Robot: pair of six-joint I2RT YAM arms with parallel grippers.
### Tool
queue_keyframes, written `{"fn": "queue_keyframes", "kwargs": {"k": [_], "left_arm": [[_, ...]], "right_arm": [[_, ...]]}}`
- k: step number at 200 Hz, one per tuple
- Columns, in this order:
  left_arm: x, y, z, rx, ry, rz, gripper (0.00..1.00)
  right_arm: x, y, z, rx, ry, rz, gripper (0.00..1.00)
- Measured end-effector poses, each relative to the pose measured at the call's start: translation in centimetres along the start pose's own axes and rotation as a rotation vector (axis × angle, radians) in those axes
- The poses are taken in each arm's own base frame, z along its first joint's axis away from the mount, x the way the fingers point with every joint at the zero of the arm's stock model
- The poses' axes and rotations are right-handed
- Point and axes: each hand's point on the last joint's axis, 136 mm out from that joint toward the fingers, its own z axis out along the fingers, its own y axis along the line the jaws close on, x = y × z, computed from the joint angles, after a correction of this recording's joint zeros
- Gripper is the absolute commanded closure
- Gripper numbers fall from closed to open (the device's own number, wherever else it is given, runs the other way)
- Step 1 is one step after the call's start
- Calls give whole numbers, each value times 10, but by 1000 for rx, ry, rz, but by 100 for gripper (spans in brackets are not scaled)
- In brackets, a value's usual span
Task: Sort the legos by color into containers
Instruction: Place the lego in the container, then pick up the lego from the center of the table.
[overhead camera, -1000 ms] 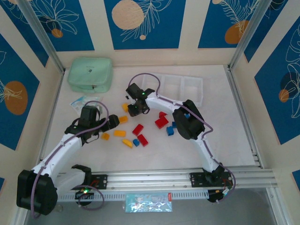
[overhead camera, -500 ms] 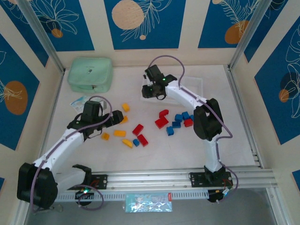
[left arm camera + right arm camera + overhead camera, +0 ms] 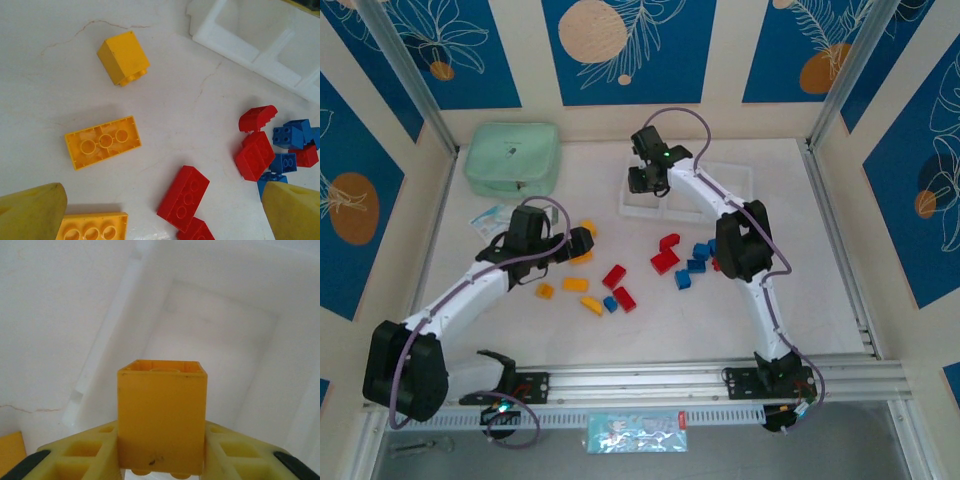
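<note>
At the near edge of the bench [image 3: 660,335] the two arms stand on their bases, left and right. A little farther in, loose legos lie scattered: a yellow brick [image 3: 591,304], a small blue brick [image 3: 610,303] and a red brick [image 3: 624,298] sit close together. Just beyond them and to the left, the left gripper [image 3: 576,243] hovers low over more yellow pieces, its jaws spread wide with nothing between them. The left wrist view shows a flat yellow plate [image 3: 102,142] and a yellow cube [image 3: 123,57] lying apart on the bench. To the right, a cluster of red and blue bricks [image 3: 690,260] lies bunched together. Farther still, the right gripper [image 3: 646,183] hangs over the left compartment of the white tray [image 3: 738,185], its jaws clamped on a yellow block [image 3: 161,415] held above that compartment's floor. At the far left rests a green pouch [image 3: 512,158].
</note>
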Motion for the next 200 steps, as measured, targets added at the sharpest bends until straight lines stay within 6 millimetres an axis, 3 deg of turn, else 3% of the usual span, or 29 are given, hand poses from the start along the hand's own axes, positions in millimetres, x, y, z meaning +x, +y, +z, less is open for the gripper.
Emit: {"fn": "queue_keyframes", "kwargs": {"k": [51,91,148,200], "left_arm": [[-4,-3,-1,7,-9,3,0],[-4,-3,-3,6,-9,4,0],[-5,-5,-23,9,-60,11,0],[15,20,-37,-80,-55,-16,0]], "right_arm": [[-1,-4,-3,27,1,-31,45],[9,7,-8,34,12,-64,40],[47,75,-49,-48,19,-167,34],[84,134,-53,-160,65,-218,29]]}}
